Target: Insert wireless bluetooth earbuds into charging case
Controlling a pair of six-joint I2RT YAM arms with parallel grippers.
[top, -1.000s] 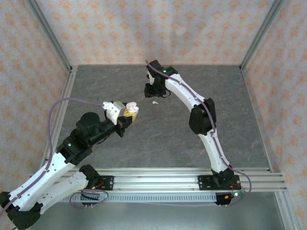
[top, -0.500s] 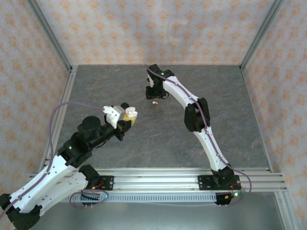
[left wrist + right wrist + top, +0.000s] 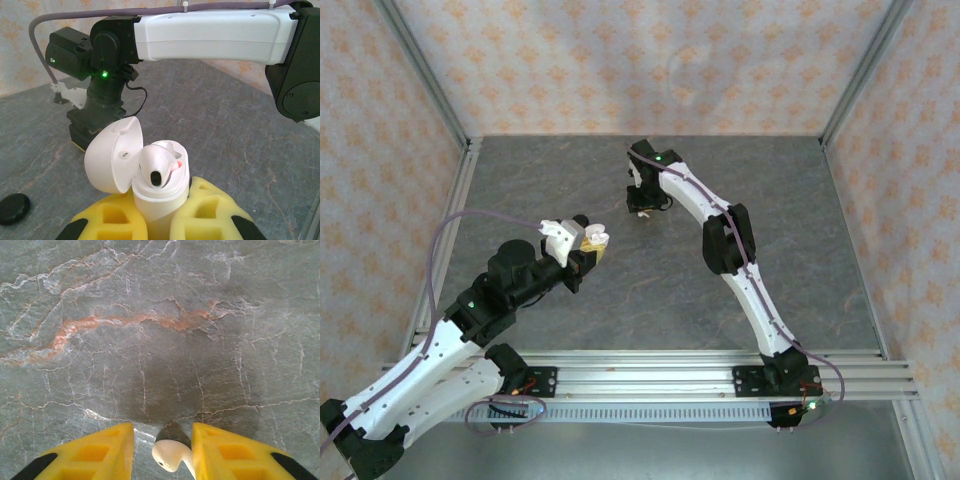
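- Right claw [image 3: 162, 447]: lowered to the desk [image 3: 150, 315], with its yellow pads [image 3: 100, 452] part-way apart and straddling the white earbud [image 3: 171, 458]. It clenches nothing yet. A gap shows on one side of the bud. The stem lies against or just beside the other pad, and I cannot tell whether they touch.
- White earbud: lies loose on the desk, towards the far middle, between those pads. I judge it very light, hard-shelled and glossy, so likely to skid or pop out of a skewed pinch. The best hold looks to be square across the rounded head with a gentle squeeze, leaving the stem free for its socket.
- Left claw [image 3: 159, 227]: clenched on the lower body of the charging case [image 3: 159, 200], holding it upright, mouth up, well apart from the right claw.
- Charging case: the lid [image 3: 112, 160] is hinged open to one side. The seated earbud [image 3: 160, 167], also white, rests in the mouth and appears to ride high rather than sunk home.
- Black disc [image 3: 12, 207]: flat on the desk, off to the side of the case.
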